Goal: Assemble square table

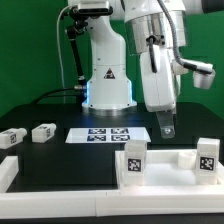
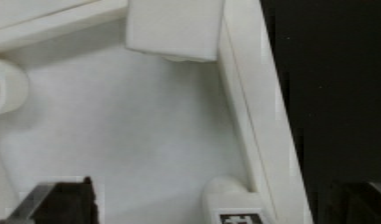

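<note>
The square table's white slab [image 1: 165, 170] lies at the front on the exterior view's right, with two tagged legs [image 1: 135, 158] [image 1: 208, 157] standing upright on it. Two loose leg blocks [image 1: 43, 131] [image 1: 12, 137] lie on the black table at the exterior view's left. My gripper [image 1: 167, 126] hangs just above and behind the slab, between the two upright legs. In the wrist view it [image 2: 213, 208] is open and empty over the slab's surface [image 2: 116, 130] and raised rim [image 2: 258, 110]. A tagged leg [image 2: 235, 203] shows between the fingers [image 2: 59, 203], untouched.
The marker board [image 1: 105, 134] lies on the table before the robot base [image 1: 108, 85]. A white border bar [image 1: 8, 172] sits at the front on the exterior view's left. Another white block [image 2: 178, 30] shows on the slab in the wrist view.
</note>
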`<action>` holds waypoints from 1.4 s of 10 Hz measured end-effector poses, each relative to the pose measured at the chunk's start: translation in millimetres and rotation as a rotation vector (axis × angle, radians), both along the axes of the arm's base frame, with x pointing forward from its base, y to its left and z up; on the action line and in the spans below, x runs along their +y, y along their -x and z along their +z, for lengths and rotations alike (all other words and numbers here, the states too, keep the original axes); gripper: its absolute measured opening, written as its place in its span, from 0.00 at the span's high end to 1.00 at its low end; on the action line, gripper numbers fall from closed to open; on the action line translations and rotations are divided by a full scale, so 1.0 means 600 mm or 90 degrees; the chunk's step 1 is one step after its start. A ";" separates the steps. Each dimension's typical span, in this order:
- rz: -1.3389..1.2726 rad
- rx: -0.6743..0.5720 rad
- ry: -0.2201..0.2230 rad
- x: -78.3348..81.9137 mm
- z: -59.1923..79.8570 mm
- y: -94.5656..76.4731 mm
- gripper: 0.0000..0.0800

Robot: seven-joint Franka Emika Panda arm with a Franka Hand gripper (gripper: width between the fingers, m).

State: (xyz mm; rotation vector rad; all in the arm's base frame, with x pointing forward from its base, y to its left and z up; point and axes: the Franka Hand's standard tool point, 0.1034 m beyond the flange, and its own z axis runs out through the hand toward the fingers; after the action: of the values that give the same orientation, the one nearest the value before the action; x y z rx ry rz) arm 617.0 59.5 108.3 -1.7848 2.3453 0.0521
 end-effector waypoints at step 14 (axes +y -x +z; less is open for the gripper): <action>0.129 0.061 0.044 0.012 -0.109 0.198 0.19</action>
State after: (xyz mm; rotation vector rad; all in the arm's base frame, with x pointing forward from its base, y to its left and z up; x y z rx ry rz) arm 498.3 66.7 42.8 -2.0928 2.2443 0.0873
